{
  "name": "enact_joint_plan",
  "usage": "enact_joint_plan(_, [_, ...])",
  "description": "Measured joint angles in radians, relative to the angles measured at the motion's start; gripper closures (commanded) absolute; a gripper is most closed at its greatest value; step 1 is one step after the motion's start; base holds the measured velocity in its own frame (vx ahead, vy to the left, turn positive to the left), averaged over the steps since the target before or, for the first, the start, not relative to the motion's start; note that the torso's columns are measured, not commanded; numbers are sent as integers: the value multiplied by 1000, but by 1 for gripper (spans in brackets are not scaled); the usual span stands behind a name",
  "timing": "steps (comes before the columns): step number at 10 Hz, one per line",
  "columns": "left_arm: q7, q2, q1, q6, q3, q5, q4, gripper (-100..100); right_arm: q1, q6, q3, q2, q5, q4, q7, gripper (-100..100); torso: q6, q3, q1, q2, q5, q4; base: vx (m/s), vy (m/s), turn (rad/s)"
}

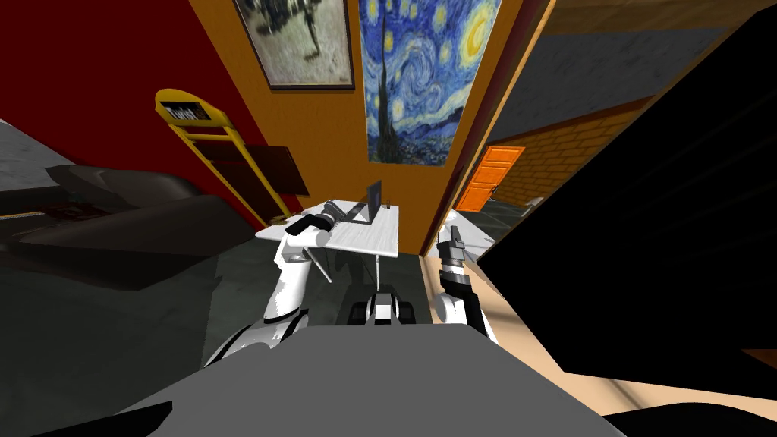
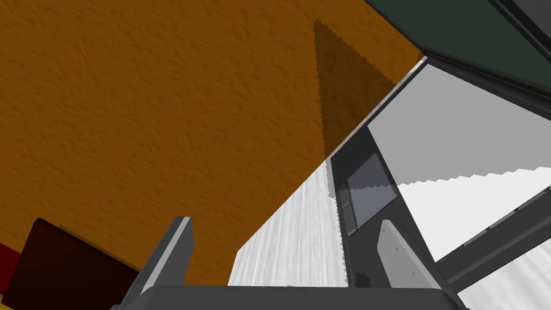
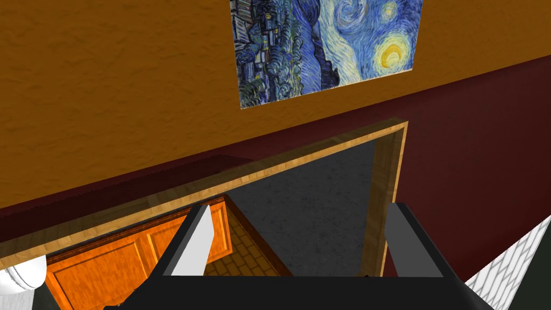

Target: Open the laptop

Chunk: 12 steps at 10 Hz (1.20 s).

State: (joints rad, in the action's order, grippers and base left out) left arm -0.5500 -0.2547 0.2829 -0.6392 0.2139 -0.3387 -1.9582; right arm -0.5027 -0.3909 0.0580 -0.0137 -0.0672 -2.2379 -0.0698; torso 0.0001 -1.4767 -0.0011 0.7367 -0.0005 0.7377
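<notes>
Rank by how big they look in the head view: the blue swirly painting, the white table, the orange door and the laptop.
1. blue swirly painting, clearly largest
2. white table, partly covered by an arm
3. orange door, which looks small because it is far off
4. laptop, smallest

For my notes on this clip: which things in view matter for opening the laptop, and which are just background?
Job in hand: laptop, lid already up, on the white table; left gripper, open, at its base.

Lying about: right gripper, open; starry painting; framed picture; orange door; yellow rack; dark sofa.
</notes>
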Motion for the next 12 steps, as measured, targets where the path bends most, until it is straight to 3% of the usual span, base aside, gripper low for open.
enact_joint_plan(10, [-67, -14, 175, -219, 60, -146, 29, -100, 0, 0, 0, 0, 0, 0, 0, 0, 0, 0, 2, 0, 1, 0, 25, -137, 28])
enact_joint_plan(12, [-71, -19, 182, -231, 64, -147, 26, -100, 0, 0, 0, 0, 0, 0, 0, 0, 0, 0, 4, -1, 1, 0, 72, -24, -12])
